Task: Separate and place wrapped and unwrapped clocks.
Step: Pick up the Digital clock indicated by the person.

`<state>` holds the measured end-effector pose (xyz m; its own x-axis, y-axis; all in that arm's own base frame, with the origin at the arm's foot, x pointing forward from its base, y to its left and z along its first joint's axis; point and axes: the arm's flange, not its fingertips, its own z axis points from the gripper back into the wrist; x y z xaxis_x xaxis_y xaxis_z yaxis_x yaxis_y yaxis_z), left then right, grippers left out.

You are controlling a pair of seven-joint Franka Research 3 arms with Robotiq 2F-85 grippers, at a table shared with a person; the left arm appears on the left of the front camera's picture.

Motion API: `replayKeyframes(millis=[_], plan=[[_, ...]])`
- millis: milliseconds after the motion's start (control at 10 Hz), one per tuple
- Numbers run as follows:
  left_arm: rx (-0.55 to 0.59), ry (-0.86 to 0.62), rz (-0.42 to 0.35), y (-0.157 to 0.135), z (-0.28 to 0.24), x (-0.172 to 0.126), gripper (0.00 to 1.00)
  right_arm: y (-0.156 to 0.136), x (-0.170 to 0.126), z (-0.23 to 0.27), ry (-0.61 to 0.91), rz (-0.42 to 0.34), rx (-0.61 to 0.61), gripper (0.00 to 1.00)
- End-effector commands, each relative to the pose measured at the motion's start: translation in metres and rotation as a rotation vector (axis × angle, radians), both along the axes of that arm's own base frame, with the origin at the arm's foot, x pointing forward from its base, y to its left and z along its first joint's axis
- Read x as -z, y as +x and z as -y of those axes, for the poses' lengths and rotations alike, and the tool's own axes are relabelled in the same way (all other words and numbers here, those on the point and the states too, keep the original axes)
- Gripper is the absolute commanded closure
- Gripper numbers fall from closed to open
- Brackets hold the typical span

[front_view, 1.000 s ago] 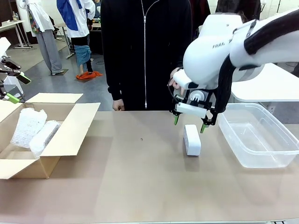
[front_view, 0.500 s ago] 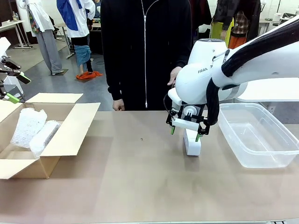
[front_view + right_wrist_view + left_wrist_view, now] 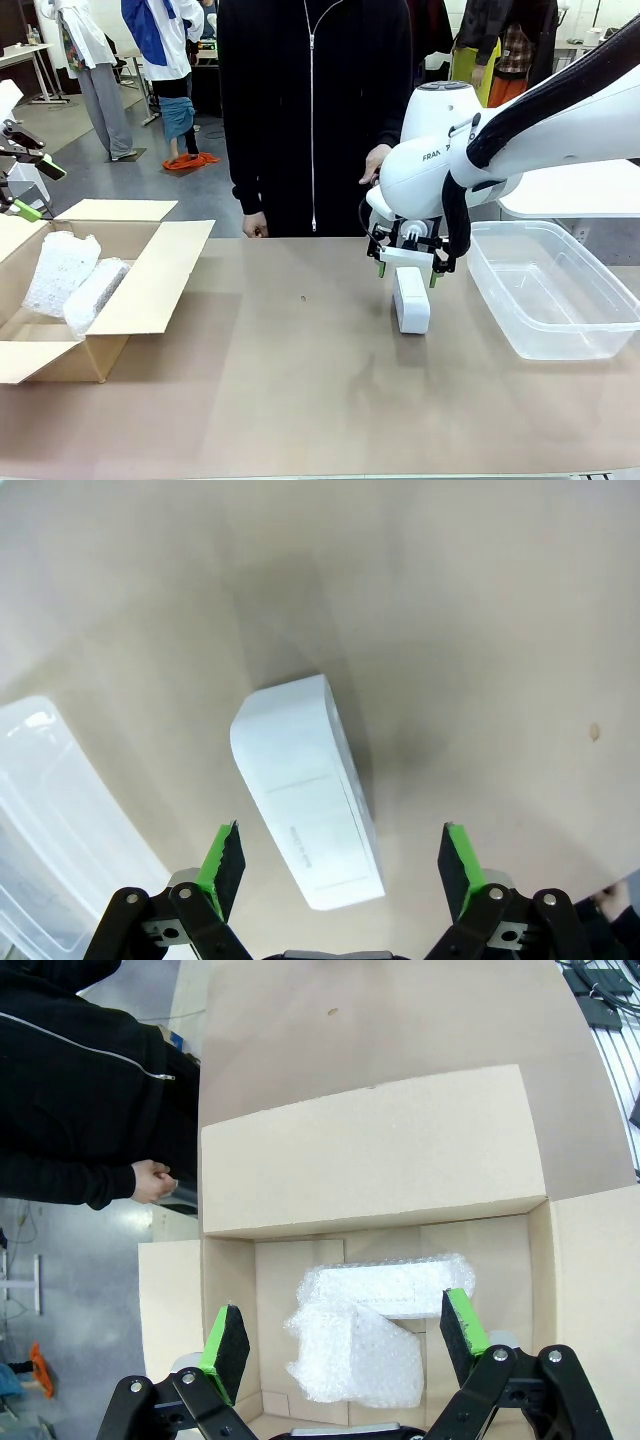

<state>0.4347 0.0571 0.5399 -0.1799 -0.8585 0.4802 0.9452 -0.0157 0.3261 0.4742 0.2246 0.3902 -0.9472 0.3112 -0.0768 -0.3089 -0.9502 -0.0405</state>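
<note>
The table (image 3: 300, 400) carried an open cardboard box (image 3: 150, 290) at the robot's left and a clear plastic tub (image 3: 550, 300) at its right. The right arm's white shell showed partial lettering, "FRAN". Two bubble-wrapped clocks (image 3: 375, 1330) lay touching inside the box. The bare white clock (image 3: 411, 300) lay near the tub; its faint print was unreadable. The right gripper (image 3: 406, 269) hung spread just above it. The left gripper (image 3: 345, 1335) hovered spread over the box.

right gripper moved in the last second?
Yes. The right gripper dropped toward the unwrapped clock, which stayed put, and now hangs open just over its far end.
</note>
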Motion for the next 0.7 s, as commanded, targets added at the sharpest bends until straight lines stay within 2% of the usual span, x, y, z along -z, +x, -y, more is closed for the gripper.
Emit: replayKeyframes(millis=[0, 600], plan=[[0.002, -0.012, -0.003, 0.0, 0.0, -0.001, 0.0, 0.008, 0.006, -0.007, -0.038, -0.001, -0.033, 0.0], [0.002, -0.012, -0.003, 0.0, 0.0, -0.001, 0.0, 0.011, 0.034, -0.004, -0.068, -0.044, -0.067, 0.0]])
